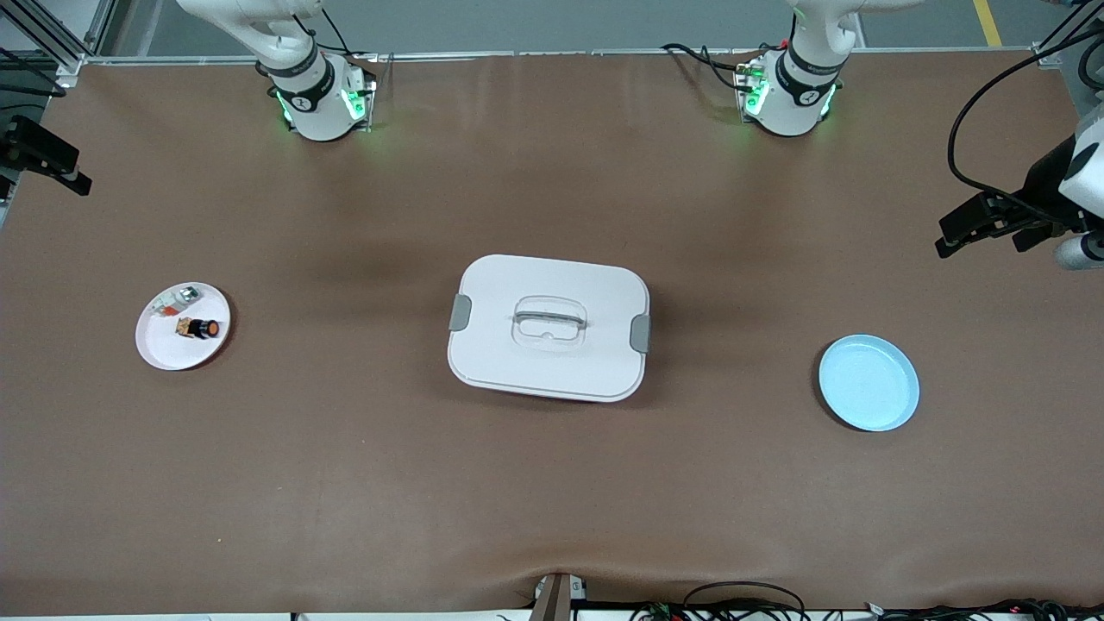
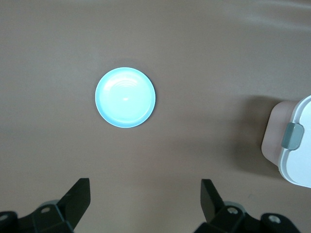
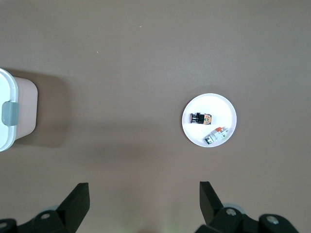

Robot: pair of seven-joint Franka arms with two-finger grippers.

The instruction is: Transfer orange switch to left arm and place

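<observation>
Both our grippers, left (image 2: 143, 204) and right (image 3: 141, 204), hang released and empty; the switch (image 3: 201, 118) lies well ahead of the right fingers (image 3: 77, 201), and a low carry could clip the box (image 1: 548, 328).

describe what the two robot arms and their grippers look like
Both arms, the left arm and right arm, are glossy white with black joint bands, green-lit bases and black cables. The left gripper and right gripper have black, angular, wedge-shaped fingers.

A white plate (image 1: 164, 349) sits toward the right arm's end of the brown table (image 1: 552, 483), with a small white-silver part (image 1: 178, 300) on it. A light blue plate (image 1: 868, 383) lies toward the left arm's end.
</observation>
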